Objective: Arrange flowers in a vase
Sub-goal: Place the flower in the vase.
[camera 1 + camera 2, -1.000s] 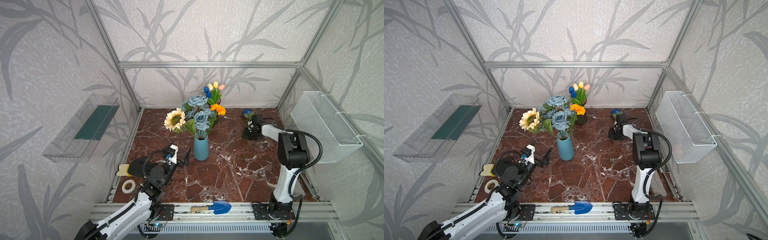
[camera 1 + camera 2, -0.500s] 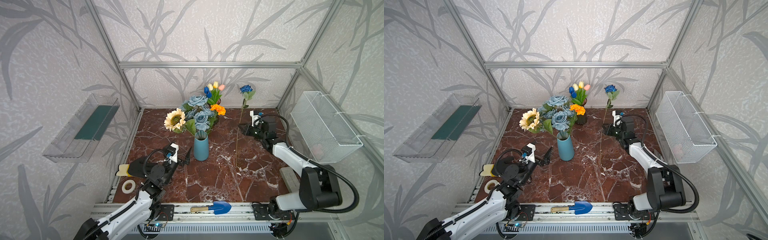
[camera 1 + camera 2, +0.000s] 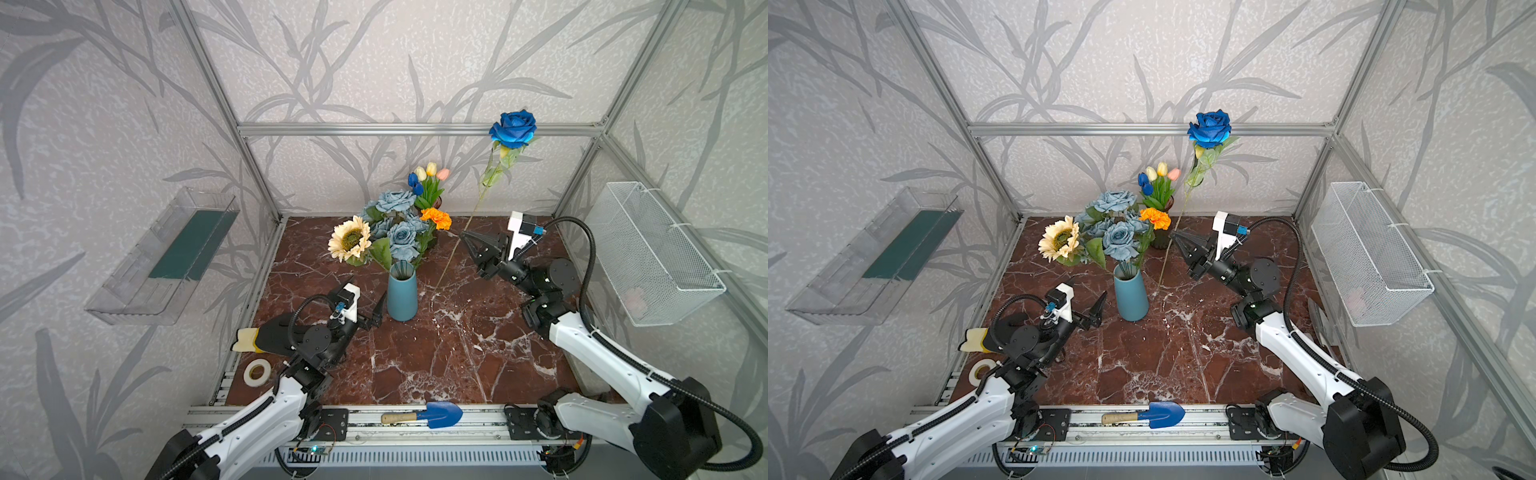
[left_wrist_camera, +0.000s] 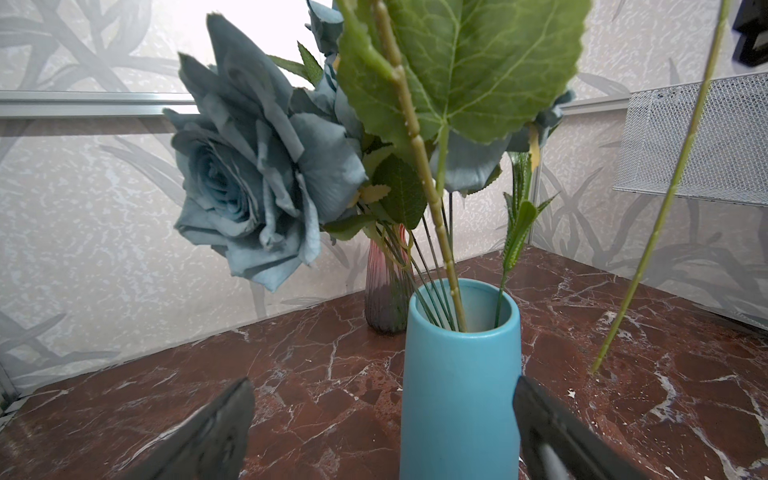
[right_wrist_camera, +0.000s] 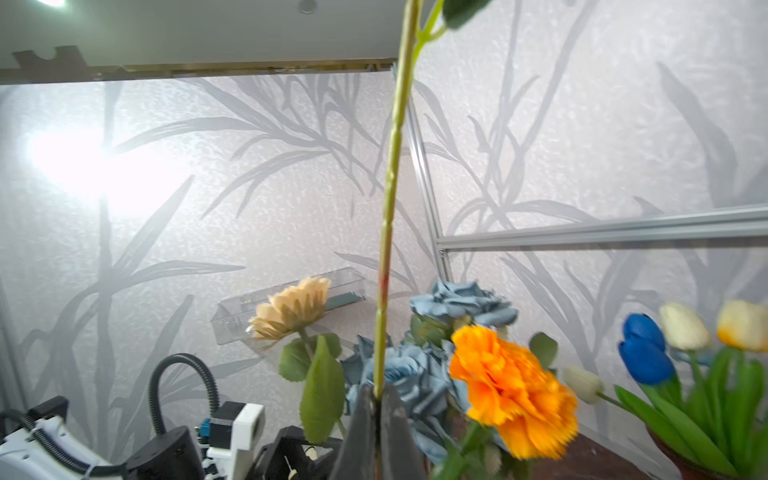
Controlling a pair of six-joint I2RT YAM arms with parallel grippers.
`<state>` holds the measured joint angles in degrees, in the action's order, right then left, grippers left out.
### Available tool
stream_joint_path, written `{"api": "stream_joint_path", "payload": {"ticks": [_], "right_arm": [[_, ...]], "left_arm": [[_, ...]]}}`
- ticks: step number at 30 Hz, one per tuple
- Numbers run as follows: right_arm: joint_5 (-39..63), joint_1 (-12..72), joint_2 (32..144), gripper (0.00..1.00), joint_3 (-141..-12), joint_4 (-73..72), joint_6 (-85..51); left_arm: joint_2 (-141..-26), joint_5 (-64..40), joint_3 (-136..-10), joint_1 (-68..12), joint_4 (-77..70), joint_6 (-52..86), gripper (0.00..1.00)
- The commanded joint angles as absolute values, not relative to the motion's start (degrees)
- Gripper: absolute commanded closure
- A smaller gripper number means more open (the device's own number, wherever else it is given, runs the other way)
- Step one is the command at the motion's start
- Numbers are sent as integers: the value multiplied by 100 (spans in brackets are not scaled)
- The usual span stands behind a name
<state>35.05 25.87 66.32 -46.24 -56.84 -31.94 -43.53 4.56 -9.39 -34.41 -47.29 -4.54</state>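
Deep-blue artificial rose (image 3: pixel 513 129) rises tilted from your right pincer (image 3: pixel 464 235), clamped tight on its green stem (image 5: pixel 386 232), between the teal ceramic vase (image 3: pixel 402 297) and the right edge of the red marble surface (image 3: pixel 436 353). Your left pincer (image 4: pixel 383 381) gapes wide, empty, just short of that vase.

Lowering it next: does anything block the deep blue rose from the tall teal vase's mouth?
Yes: dusty-blue roses and an orange marigold crowd above the mouth of the teal vase, on the side facing the deep blue rose.
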Motion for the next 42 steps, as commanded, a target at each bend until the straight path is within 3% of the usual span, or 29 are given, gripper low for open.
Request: {"api": "stream_joint_path", "payload": {"ticks": [1,9,21,31,42], "right_arm": [[3722,2830,6642,100,-5079,-6301,-3249],[3263,3331,7154,100,-5538,-6792,-2873],[2385,3919,7655,100,-5481,-6292,-851],[2277,3968,8263,100,-5345,-6562,-575],[2153,4411,8379,100,-4852,-5911,-506]], "left_arm": [[-4363,411,-1134,-3426,-4975,-484,3],[-4481,406,-1125,-3428,-5158,-453,3],[-4221,448,-1003,-3428,-4896,-474,3],[-4296,410,-1001,-3423,-4854,-569,3],[-4612,451,-1016,-3428,-4973,-554,3]]}}
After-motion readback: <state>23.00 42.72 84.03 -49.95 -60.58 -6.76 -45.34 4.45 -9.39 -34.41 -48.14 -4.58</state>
